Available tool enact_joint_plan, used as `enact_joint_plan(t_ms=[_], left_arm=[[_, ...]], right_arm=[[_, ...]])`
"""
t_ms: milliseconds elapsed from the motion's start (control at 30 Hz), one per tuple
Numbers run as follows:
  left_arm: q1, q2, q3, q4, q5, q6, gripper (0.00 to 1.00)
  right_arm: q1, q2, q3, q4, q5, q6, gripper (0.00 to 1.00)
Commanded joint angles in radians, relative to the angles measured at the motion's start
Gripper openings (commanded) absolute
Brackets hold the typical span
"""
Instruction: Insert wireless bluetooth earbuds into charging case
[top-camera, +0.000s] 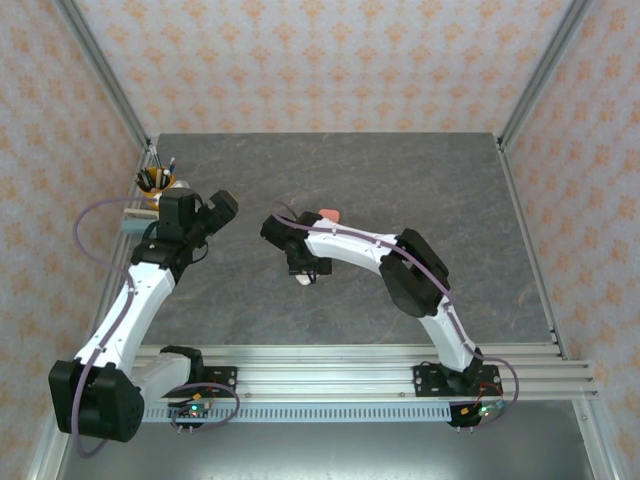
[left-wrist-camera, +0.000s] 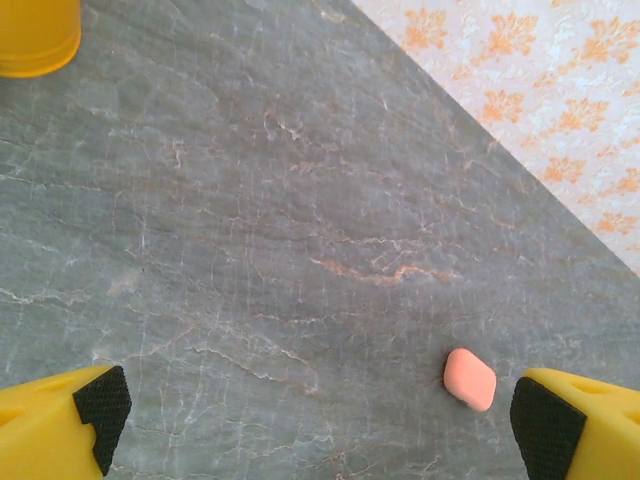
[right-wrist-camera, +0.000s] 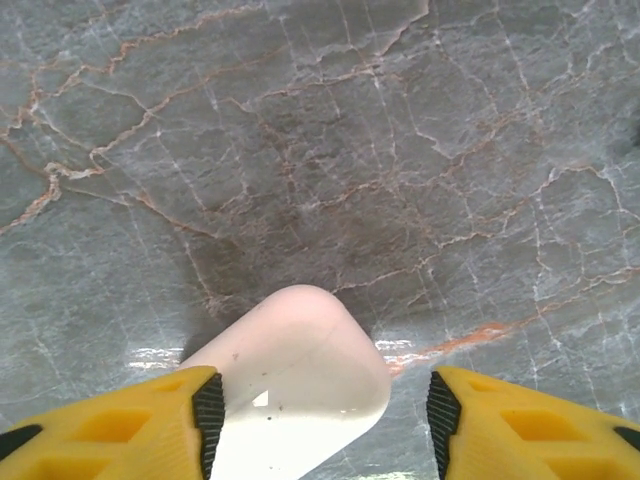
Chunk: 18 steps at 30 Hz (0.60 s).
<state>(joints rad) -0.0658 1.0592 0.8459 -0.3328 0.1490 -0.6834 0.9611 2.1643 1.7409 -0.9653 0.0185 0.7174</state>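
White charging case (right-wrist-camera: 300, 370) at 6 o'clock inside the parted right claw (right-wrist-camera: 322, 418), touching one pad only. Pink case (left-wrist-camera: 469, 378) at 5 o'clock, beside the wide-open left claw (left-wrist-camera: 322, 415).

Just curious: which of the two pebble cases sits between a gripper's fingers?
The white case, between the right gripper's fingers; the coral-pink case lies alone on the table.

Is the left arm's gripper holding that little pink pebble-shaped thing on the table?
No, the pink case lies loose on the table, untouched by the left gripper, whose jaws stand wide open above it.
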Motion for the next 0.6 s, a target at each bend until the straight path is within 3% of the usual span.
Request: enact_joint_plan(t_ms=[0,67,300,567], left_arm=[[0.0,-0.009,0.014,-0.037,-0.018,0.038,1.0],[0.0,-0.007,0.018,-0.037,0.005,0.058,1.0],[0.0,0.013,0.025,-0.038,0.044,0.092,1.0],[0.0,0.043,0.058,-0.035,0.137,0.131,1.0]], right_arm=[[-0.003,-0.018,-0.006,0.021,-0.011,-0.045,0.69],[-0.003,-0.028,-0.007,0.039,-0.02,-0.088,0.75],[-0.004,-0.101,-0.011,0.065,-0.028,-0.223,0.79],[-0.006,-0.082,0.017,0.015,-0.161,-0.534,0.86]])
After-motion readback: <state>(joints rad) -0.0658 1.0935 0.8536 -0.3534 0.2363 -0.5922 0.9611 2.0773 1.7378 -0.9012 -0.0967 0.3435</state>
